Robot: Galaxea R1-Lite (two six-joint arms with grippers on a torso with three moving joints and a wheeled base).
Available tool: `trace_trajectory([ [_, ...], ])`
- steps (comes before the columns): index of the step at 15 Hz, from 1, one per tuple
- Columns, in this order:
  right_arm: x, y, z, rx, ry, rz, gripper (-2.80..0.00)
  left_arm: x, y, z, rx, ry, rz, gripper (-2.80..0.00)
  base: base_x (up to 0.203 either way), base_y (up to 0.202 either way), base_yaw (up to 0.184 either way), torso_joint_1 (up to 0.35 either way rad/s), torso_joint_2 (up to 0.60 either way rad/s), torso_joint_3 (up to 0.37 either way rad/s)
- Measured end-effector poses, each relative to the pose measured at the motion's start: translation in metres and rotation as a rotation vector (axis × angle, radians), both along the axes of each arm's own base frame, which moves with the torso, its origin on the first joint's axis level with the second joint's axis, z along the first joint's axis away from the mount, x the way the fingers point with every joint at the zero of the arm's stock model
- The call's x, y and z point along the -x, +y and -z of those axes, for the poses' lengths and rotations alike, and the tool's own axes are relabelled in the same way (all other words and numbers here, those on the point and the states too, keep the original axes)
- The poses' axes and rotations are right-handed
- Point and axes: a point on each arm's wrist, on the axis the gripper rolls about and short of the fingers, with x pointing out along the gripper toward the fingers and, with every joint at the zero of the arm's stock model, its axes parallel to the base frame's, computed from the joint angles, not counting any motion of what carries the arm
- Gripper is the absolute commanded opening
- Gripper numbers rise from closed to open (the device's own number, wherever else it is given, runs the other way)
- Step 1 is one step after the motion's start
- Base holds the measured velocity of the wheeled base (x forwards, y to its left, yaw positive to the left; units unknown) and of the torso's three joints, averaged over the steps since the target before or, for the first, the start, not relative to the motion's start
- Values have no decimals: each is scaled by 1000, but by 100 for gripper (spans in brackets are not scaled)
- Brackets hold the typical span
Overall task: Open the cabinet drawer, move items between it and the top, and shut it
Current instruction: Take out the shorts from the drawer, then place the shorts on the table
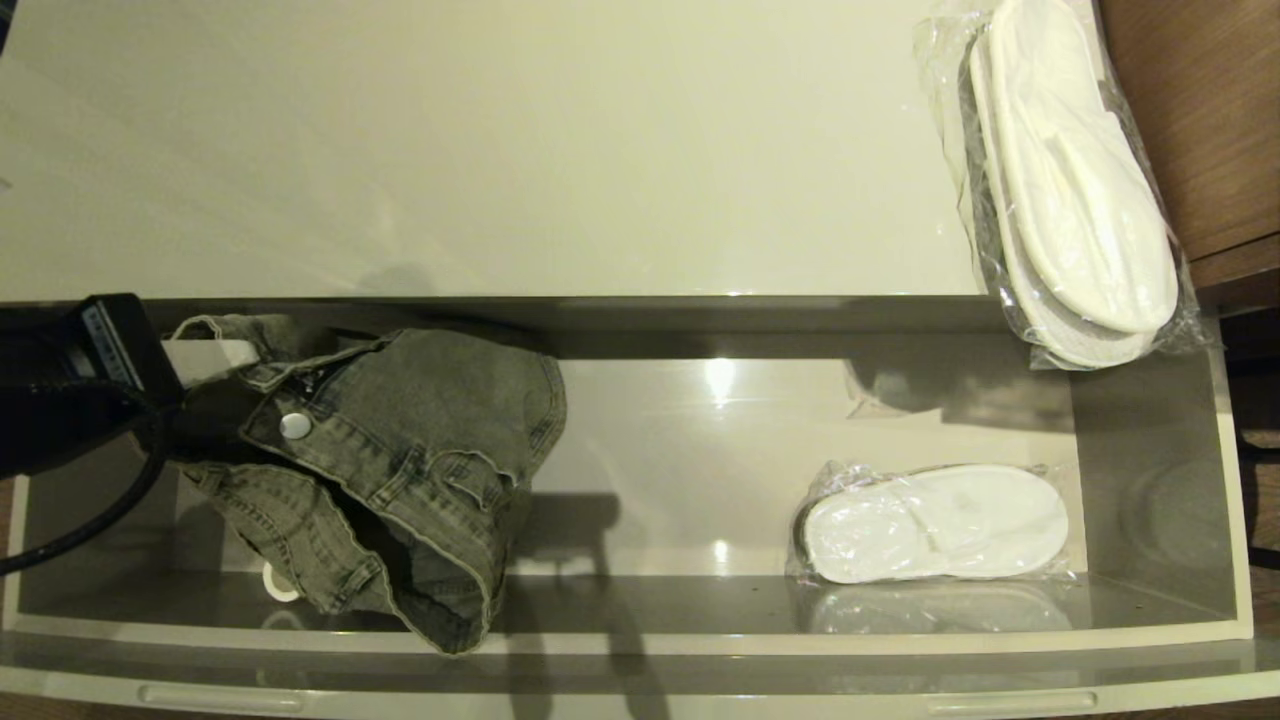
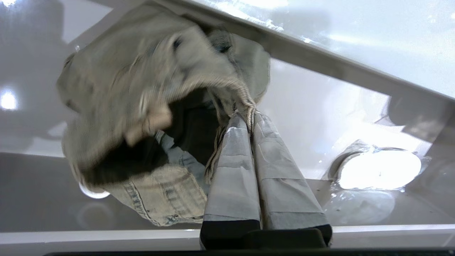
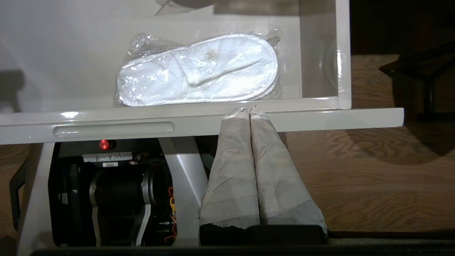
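The cabinet drawer (image 1: 640,642) stands pulled out, its grey inside showing. My left gripper (image 1: 212,372) is at the drawer's left end, shut on the waistband of the grey-green denim garment (image 1: 420,450). In the left wrist view the garment (image 2: 142,89) hangs bunched from the gripper (image 2: 249,117). One wrapped pair of white slippers (image 1: 935,522) lies on the drawer floor at the right. A second wrapped pair (image 1: 1075,180) lies on the top (image 1: 500,150) at its right end, overhanging the edge. My right gripper (image 3: 249,110) is shut and empty, low in front of the drawer front (image 3: 320,119).
Brown wooden furniture (image 1: 1200,120) borders the top on the right. A small white round thing (image 1: 280,585) peeks out under the garment. A slot handle (image 3: 113,129) runs along the drawer front. Below it are the robot's base (image 3: 106,192) and wood floor (image 3: 373,177).
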Motion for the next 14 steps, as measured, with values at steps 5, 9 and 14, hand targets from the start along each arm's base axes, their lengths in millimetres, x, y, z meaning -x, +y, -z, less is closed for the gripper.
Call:
trace_trajectory([
  [5,0,0,0,0,0,1,-280,17,4,-27,18,-53,14,-280,0,0,0,0,0,0],
  [9,0,0,0,0,0,0,-280,51,13,-78,51,-154,21,-280,0,0,0,0,0,0],
  [14,0,0,0,0,0,0,-280,79,19,-113,68,-244,15,-280,0,0,0,0,0,0],
])
